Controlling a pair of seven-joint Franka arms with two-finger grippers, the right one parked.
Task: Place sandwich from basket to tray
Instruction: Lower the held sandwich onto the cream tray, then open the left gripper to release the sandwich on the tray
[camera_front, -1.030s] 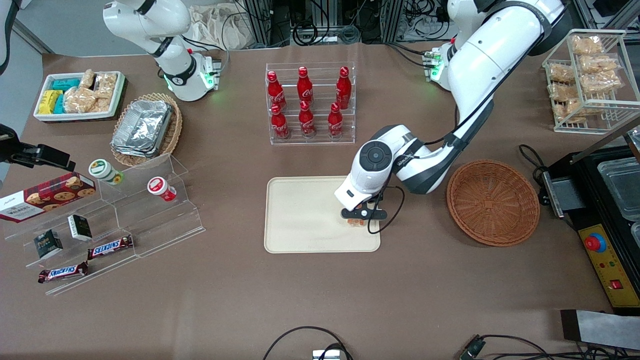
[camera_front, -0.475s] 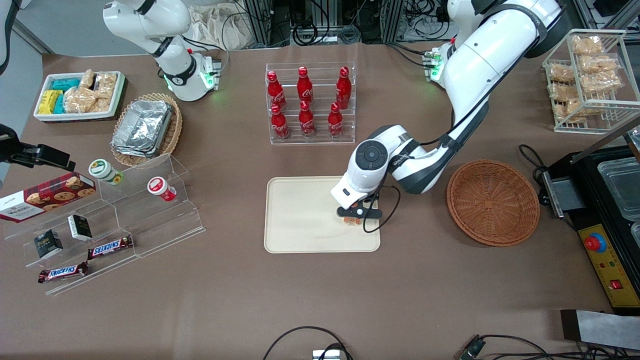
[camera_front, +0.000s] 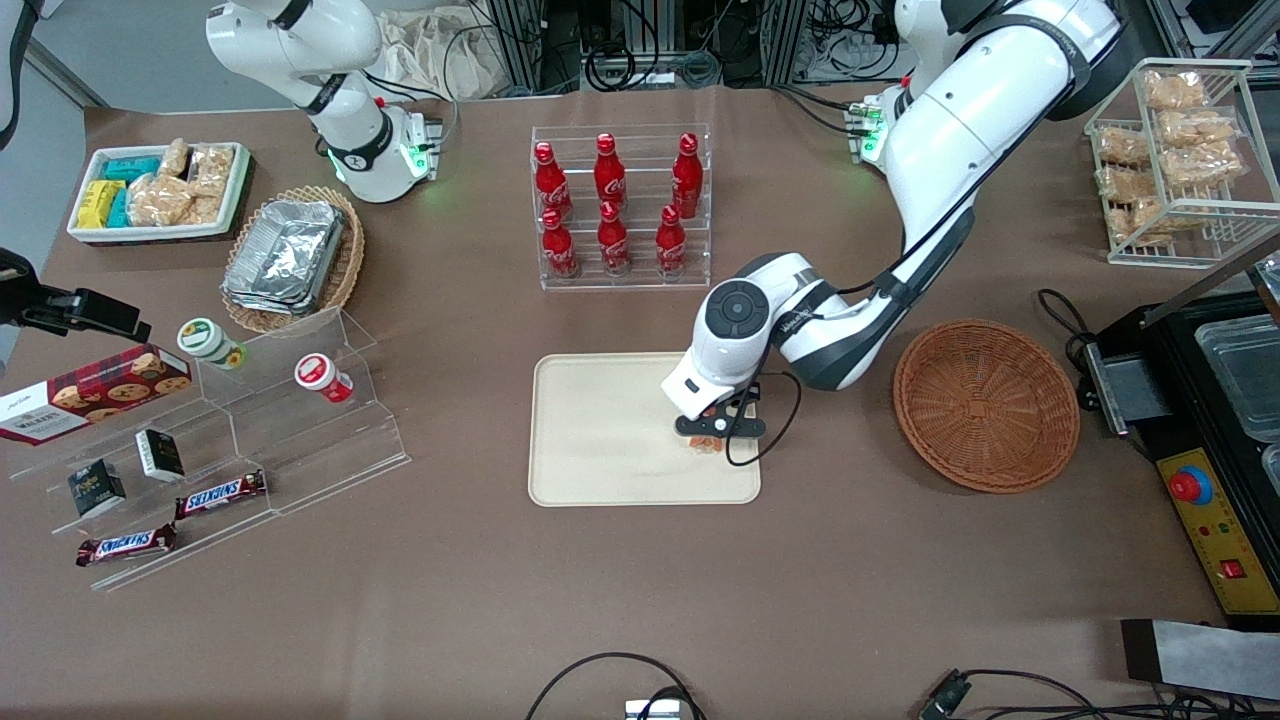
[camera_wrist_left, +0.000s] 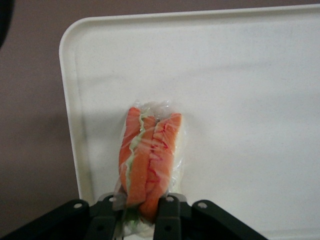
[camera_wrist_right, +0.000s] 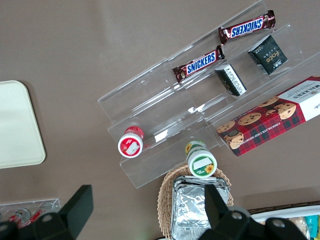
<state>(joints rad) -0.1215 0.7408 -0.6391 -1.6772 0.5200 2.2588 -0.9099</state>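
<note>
My left gripper (camera_front: 712, 434) is over the tray (camera_front: 600, 430), at the tray's end nearest the round basket (camera_front: 985, 403). It is shut on the sandwich (camera_wrist_left: 147, 157), a clear-wrapped wedge with orange-red and green filling, held between the black fingers (camera_wrist_left: 167, 220). The sandwich hangs close over the cream tray surface (camera_wrist_left: 240, 100), near its rim. In the front view only a bit of orange sandwich (camera_front: 707, 443) shows under the gripper. The round brown wicker basket has nothing in it.
A clear rack of red bottles (camera_front: 615, 205) stands farther from the front camera than the tray. An acrylic stand with snacks (camera_front: 210, 440) and an oval basket of foil trays (camera_front: 290, 255) lie toward the parked arm's end. A black machine (camera_front: 1200, 420) is beside the round basket.
The gripper moved with the sandwich a little farther in over the tray, away from the round basket, then nearly stopped. It stays shut on the sandwich.
</note>
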